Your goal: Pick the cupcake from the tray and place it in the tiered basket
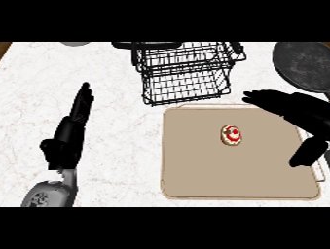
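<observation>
Cupcake (231,135): sits on the tray, just behind its middle; white top w/ red bits. Nothing touching it.
Tray (196,170): tan, flat, rounded corners, on the counter at centre-right. Cupcake is the only thing on it.
My right hand (297,109): over the tray's upper-right corner, above and right of the cupcake, apart from it. Fingers stretched out toward the left, thumb hanging down near the tray's right edge. Spread wide, holding nothing.
Basket (185,73): black wire, tiered, standing just behind the tray's back edge, left of my right hand. Can't see anything in it.
Pan (310,65): dark, round, at the far right of the counter behind my right hand; handle runs down toward the right edge, partly hidden by my arm.
My left hand (78,114): well left of the tray, over bare counter, fingers straight and pointing away from me. Holding nothing, resting.
Counter (110,160): white marble look, w/ wood showing at the far corners.
</observation>
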Tool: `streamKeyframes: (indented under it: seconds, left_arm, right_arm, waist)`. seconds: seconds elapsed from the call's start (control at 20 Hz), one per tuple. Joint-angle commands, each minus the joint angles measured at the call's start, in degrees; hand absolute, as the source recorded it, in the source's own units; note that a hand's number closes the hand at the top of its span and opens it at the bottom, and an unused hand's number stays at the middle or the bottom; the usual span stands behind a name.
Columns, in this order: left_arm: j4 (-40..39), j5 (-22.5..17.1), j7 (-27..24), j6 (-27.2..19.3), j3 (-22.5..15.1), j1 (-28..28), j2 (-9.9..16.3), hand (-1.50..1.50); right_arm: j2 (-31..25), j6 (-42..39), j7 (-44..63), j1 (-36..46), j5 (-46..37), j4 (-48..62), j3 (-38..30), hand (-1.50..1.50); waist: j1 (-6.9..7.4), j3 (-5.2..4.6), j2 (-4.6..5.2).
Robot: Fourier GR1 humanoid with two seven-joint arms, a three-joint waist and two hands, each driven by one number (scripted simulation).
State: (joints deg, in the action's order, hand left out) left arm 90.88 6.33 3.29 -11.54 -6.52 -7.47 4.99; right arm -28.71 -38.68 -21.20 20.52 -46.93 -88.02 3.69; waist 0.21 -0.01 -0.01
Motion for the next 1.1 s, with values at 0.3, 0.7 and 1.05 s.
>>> streamKeyframes:
  seconds: [0.3,0.7,1.05]
  left_arm:
    - [-5.00,1.11,-3.63,0.60,1.58,-1.44,-1.76,0.00]
    - [1.28,-0.54,0.88,3.51,3.68,-0.66,0.29,0.00]
    - [-4.14,2.49,-4.29,1.66,2.73,0.47,-2.24,0.00]
  right_arm:
    - [4.70,-3.58,3.12,-0.56,-2.41,-1.63,1.99,-1.50]
    - [6.00,0.80,0.63,-0.87,-6.68,3.21,4.14,-1.50]
    - [7.25,-1.66,-0.07,0.27,-6.57,3.97,1.96,-1.50]
  waist:
    - [-0.14,0.00,0.01]
    - [-0.02,0.01,0.01]
    - [-0.18,0.00,0.00]
